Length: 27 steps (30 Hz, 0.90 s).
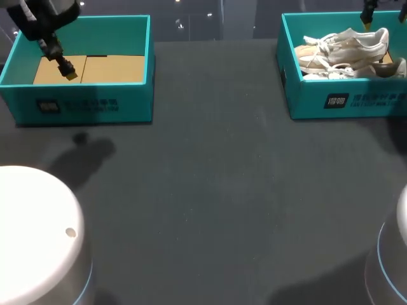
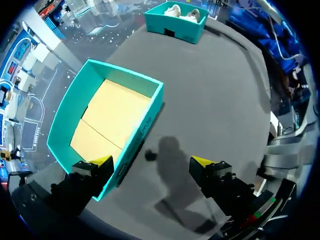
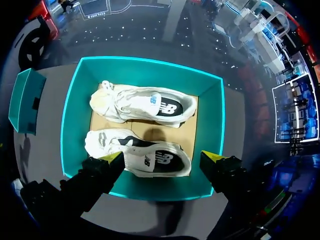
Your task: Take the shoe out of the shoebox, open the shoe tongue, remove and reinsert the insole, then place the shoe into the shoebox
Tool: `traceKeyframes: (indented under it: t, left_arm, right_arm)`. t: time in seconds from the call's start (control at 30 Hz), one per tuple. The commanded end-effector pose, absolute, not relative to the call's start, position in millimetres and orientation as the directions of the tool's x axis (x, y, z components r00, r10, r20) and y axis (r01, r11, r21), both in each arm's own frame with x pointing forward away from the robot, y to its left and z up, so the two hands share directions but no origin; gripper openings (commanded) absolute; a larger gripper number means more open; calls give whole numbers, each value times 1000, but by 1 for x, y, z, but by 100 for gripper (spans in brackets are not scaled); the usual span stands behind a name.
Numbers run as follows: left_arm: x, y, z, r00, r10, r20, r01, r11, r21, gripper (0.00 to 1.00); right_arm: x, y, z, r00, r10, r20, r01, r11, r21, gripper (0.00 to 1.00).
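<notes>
Teal shoebox [image 1: 343, 101] at the table's far right corner contains two white shoes [image 3: 142, 105], side by side, standing upright on their soles. Right gripper [image 3: 161, 156] hangs above them, fingers spread, holding nothing. Left gripper [image 2: 152, 161] hangs over the second teal box [image 2: 150, 115], fingers likewise spread and empty.

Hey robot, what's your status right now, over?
Left pincer open, at the empty box. Right pincer open, above the shoebox. Two shoes inside, side by side, not gripped. Nothing blocking them.
</notes>
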<state>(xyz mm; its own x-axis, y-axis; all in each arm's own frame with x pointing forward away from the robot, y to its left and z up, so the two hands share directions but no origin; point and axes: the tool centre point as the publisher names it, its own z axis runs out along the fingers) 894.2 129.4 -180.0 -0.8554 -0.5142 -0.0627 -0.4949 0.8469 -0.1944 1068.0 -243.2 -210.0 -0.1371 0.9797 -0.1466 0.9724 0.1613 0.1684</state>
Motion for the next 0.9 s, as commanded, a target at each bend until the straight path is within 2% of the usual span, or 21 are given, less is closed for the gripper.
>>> traceKeyframes:
  t: [0.03, 0.43, 0.9]
  left_arm:
    - [914, 130, -178, -711, -700, 67, -703, 707, -76, 100]
    - [930, 153, -181, -507, -861, 38, -862, 507, -6, 100]
    - [937, 181, -188, -355, -935, -2, -935, 355, 19, 100]
  right_arm:
    - [1043, -241, -207, -136, 980, -147, 964, 165, 210, 100]
    - [1015, -230, -213, -159, 981, -110, 960, 179, 214, 100]
    - [995, -220, -215, -134, 985, -104, 965, 154, 210, 100]
